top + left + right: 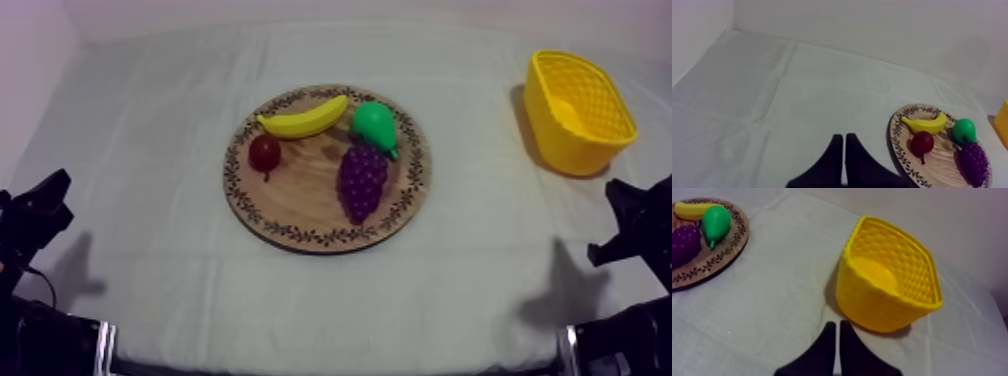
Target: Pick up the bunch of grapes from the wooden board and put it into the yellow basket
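The purple bunch of grapes point(362, 181) lies on the round wooden board point(300, 215) in the middle of the table, just below the green pear point(374, 124). From the left wrist view the grapes point(973, 162) sit at the board's near right part. The yellow basket point(578, 110) stands empty at the table's far right. My left gripper point(42, 200) hovers at the left edge, well away from the board; its fingers point(844, 150) lie together as a narrow wedge, shut on nothing. My right gripper point(622, 222) hovers at the right edge, its fingertips point(835, 333) together just short of the basket point(887, 278).
A yellow banana point(304, 119) and a small red fruit point(264, 153) share the board with the pear. Bare cloth surrounds the board on all sides. White walls close the table at the back and left.
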Tool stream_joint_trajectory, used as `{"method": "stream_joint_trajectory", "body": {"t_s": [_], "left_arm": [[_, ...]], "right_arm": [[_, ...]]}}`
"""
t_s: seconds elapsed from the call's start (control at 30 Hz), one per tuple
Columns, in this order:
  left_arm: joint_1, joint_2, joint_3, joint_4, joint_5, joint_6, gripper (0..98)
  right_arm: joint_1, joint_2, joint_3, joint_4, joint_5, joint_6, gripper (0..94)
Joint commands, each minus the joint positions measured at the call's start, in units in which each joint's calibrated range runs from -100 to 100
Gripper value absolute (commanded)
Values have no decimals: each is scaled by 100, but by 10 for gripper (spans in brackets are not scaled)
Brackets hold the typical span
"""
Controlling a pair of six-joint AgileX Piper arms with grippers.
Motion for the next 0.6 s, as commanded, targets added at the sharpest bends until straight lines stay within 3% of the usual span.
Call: {"method": "stream_joint_trajectory", "body": {"t_s": [0.0, 0.23, 0.57], "left_arm": [[0, 0, -3, -1, -6, 1, 1], [0, 0, -3, -1, -6, 1, 1], [0, 0, -3, -1, -6, 1, 1]], "right_arm": [[-16, 132, -73, -44, -58, 162, 7], [-149, 1274, -1261, -96, -153, 187, 6], [-336, 3482, -4027, -519, 358, 579, 4]]}}
